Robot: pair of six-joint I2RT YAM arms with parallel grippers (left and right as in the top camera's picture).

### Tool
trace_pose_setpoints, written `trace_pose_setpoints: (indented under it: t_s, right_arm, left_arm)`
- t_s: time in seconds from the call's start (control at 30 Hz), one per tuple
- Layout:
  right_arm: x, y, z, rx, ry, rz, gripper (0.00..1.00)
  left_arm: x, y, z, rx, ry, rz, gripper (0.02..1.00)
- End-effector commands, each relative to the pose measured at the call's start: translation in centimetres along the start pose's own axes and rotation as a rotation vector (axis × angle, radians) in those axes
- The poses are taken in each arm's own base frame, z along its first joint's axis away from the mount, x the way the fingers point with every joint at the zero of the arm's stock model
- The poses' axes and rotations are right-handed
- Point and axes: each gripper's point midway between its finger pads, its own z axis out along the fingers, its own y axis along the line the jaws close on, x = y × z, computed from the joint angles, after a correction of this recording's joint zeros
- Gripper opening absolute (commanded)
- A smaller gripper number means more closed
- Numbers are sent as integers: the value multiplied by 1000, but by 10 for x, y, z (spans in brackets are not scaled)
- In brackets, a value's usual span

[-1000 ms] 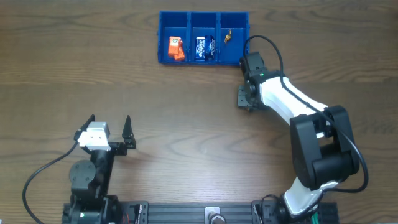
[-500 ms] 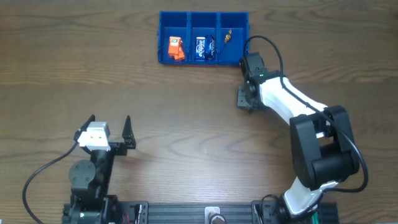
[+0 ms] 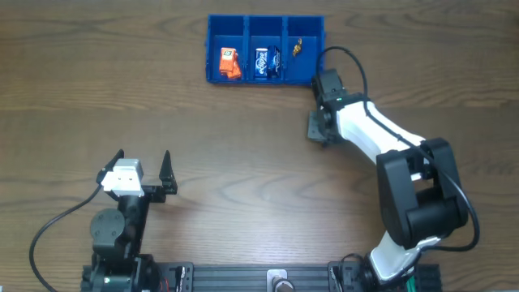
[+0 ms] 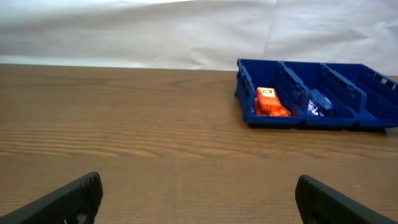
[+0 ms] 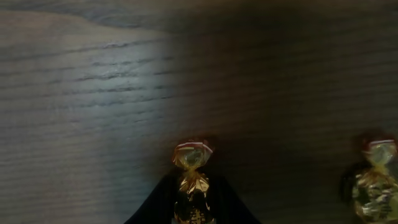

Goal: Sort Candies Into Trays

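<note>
A blue three-compartment tray [image 3: 212,50] stands at the table's far side. It holds two orange candies [image 3: 229,62] in the left bin, two blue candies [image 3: 266,61] in the middle bin and a gold candy [image 3: 297,48] in the right bin. My right gripper [image 3: 318,128] hovers low over the table just below the tray's right end. In the right wrist view that gripper [image 5: 193,190] is shut on a gold-wrapped candy [image 5: 192,157]. A second gold candy [image 5: 373,180] lies on the wood beside it. My left gripper [image 3: 144,162] stands open near its base, nothing between its fingers.
The left wrist view looks across bare wood to the tray [image 4: 249,115], with the orange candies [image 4: 270,102] and blue candies [image 4: 317,106] inside. A black cable [image 3: 345,53] loops by the tray's right end.
The right gripper has edged slightly toward the tray with the gold candy in it. The left arm has not moved.
</note>
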Motion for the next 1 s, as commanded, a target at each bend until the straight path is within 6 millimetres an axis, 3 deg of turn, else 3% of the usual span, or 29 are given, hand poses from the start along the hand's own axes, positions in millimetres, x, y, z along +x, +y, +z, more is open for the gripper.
trace_pose_setpoints:
  t_s: [0.03,0.1,0.2,0.3,0.37,0.47,0.63,0.73,0.83,1.0]
  right_arm:
    - [-21,48,-77,-113,-191,-130,152]
    - [-75,66,-162,-173,-379,-177,152]
    - [-120,63,-204,-156,-484,-174,159]
    - [-165,58,-218,-116,-550,-157,163]
    - [-193,53,-206,-86,-554,-139,163]
    - [-208,53,-176,-67,-517,-129,161]
    - [-211,56,-114,-67,-420,-128,159]
    - [-210,58,-89,-67,-384,-129,159]
    - [-208,59,-75,-61,-366,-132,161]
    - [-208,59,-71,-59,-361,-132,167]
  left_arm:
    - [15,-1,0,9,48,12,998]
    - [15,-1,0,9,48,12,998]
    - [15,-1,0,9,48,12,998]
    - [15,-1,0,9,48,12,998]
    - [15,-1,0,9,48,12,998]
    - [15,-1,0,9,48,12,998]
    - [15,-1,0,9,48,12,998]
    - [15,-1,0,9,48,12,998]
    - [15,-1,0,9,48,12,998]
    - [15,-1,0,9,48,12,998]
